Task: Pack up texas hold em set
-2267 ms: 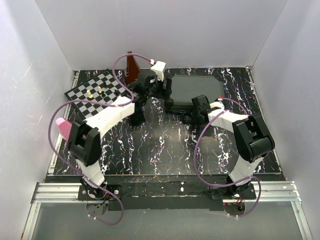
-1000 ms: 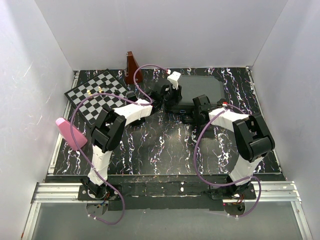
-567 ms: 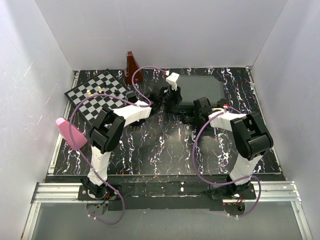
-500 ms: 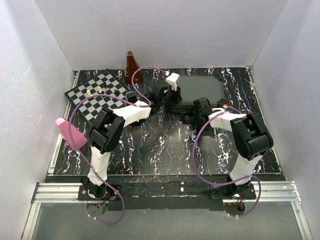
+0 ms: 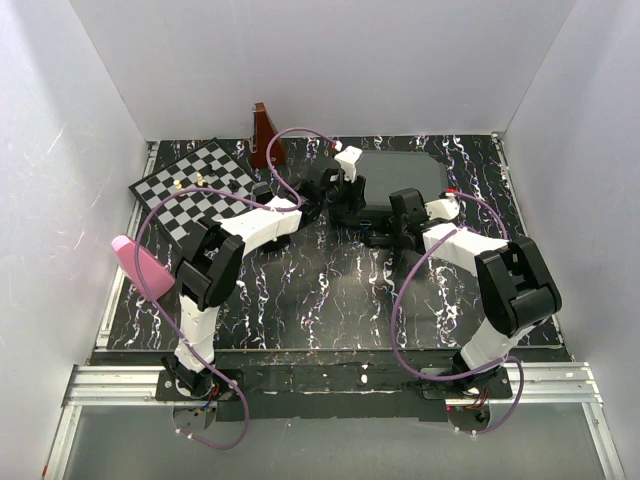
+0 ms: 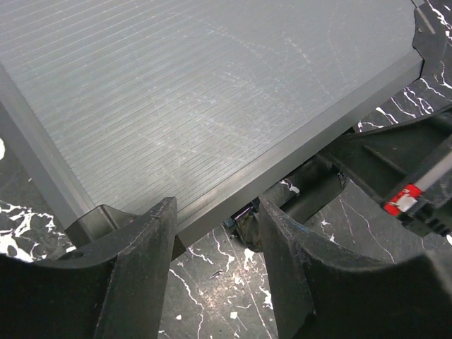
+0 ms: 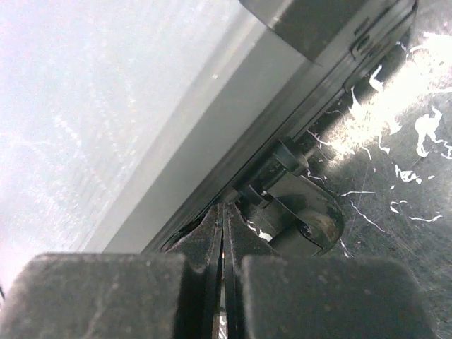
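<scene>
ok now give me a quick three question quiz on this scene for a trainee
1. True or false: the black case lies open.
2. Which are shut? A the left jaws, B the right jaws, C both pairs.
3. Fill the gap: seen from above, the chessboard lies to the ____ of the case.
Key: 1 false, its lid is down; 2 B; 3 left.

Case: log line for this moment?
case closed | left claw open at front edge | right claw shut, low at front edge
</scene>
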`<state>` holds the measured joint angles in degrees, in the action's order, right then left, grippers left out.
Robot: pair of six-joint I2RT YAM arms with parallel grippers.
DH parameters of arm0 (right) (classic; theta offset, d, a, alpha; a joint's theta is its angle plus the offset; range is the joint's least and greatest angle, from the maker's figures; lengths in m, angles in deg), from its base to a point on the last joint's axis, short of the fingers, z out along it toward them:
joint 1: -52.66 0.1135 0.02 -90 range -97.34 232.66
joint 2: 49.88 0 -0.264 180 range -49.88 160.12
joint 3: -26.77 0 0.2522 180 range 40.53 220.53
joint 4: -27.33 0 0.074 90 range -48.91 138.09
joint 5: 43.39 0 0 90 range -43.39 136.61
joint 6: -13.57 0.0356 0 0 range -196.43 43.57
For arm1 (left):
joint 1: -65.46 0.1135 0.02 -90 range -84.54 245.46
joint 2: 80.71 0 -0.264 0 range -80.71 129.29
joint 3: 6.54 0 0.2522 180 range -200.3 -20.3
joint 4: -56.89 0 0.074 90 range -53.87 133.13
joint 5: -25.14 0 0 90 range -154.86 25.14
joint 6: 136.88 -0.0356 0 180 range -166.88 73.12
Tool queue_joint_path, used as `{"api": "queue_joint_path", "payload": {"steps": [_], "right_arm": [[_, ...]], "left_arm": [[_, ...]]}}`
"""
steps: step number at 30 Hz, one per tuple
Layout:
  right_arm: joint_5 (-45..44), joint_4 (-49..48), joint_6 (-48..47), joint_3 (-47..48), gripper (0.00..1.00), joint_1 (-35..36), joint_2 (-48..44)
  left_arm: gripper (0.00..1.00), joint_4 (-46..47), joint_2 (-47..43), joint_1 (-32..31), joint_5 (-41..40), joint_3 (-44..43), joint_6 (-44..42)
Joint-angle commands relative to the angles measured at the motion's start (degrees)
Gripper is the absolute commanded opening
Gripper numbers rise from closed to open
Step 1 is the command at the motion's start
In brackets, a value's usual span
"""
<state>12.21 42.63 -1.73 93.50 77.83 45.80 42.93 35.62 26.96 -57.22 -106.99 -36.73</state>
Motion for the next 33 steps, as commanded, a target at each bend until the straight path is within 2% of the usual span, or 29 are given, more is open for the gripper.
{"api": "queue_joint_path", "payload": {"steps": [1,5,9,14,18,23,27,33], "right_arm": [[-3.93,-1.63,-5.0,-0.23,0.02,0.06,-4.79],[-2.88,1.53,-6.57,-2.6,0.02,0.06,-9.18],[-2.52,3.03,-14.99,-3.31,0.02,0.14,-14.02],[-3.4,1.28,-32.3,-5.77,0.21,-0.2,-23.32],[-0.34,-0.93,-46.72,-8.67,0.35,-1.7,-32.64],[3.54,2.23,-55.87,-9.47,0.45,-4.77,-43.8],[4.16,5.66,-59.57,-9.46,0.47,-5.74,-50.4],[4.25,6.81,-60.72,-11.92,0.48,-5.75,-58.31]], "left_arm": [[0.52,-5.68,-6.38,-0.35,-2.62,-3.48,-2.15],[0.6,-6.47,-10.76,-0.35,-4.91,-2.34,-1.89],[0.81,-6.12,-16.82,0.44,-6.85,2.13,-0.58],[0.98,-6.99,-25.0,4.13,-9.48,8.81,1.27],[0.98,-9.28,-32.2,9.04,-9.75,14.44,2.68],[0.98,-12.79,-44.24,15.99,-10.44,22.08,3.91],[0.98,-17.8,-53.47,19.16,-14.84,25.95,3.12],[0.98,-23.87,-66.57,19.69,-19.5,31.32,1.63]]}}
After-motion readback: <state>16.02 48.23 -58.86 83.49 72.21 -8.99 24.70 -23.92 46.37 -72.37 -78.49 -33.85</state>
